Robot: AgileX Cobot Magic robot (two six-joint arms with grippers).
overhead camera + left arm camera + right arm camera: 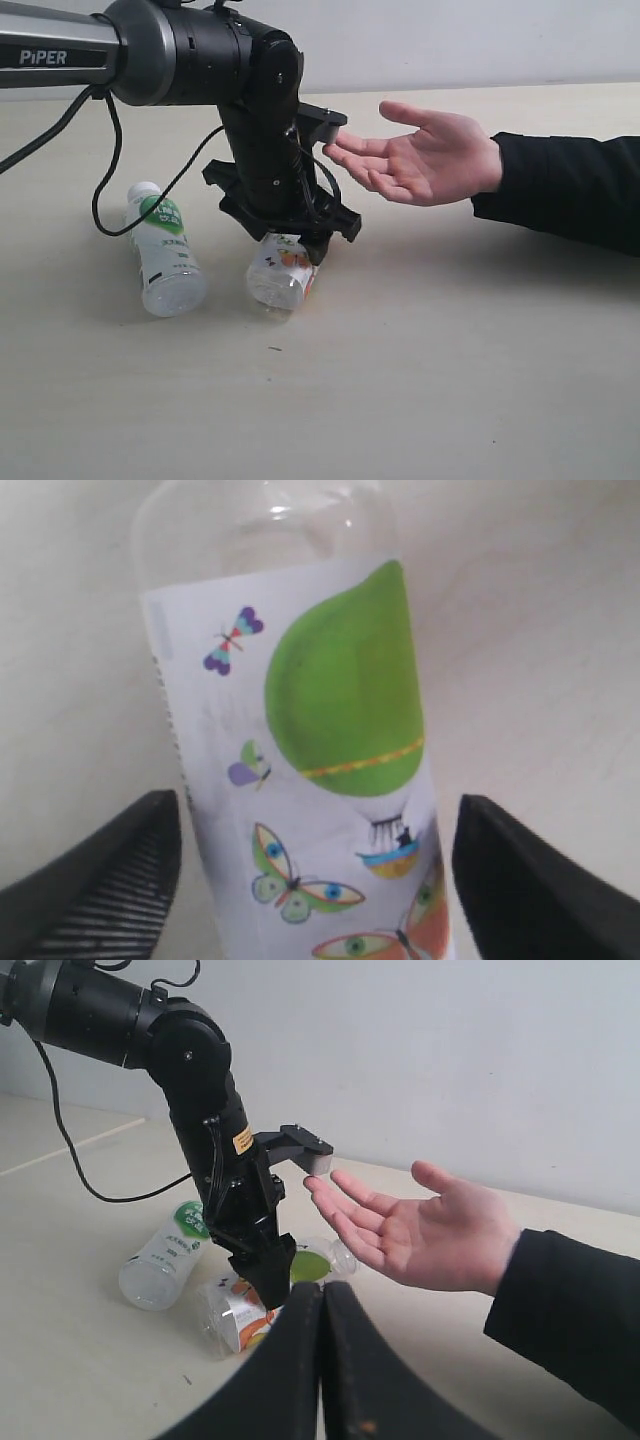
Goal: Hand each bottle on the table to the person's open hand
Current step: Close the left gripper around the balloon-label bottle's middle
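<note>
While left gripper (318, 870) straddles the lying bottle (340, 700), jaws apart, seemingly not touching, hand (425, 155) open, empty, at right

We count two bottles lying on one table (450, 380): one white-capped bottle (163, 250) and one butterfly bottle (278, 272). We also count one open hand (425, 155), one black sleeve (570, 190) and one robot arm (180, 50).
</note>
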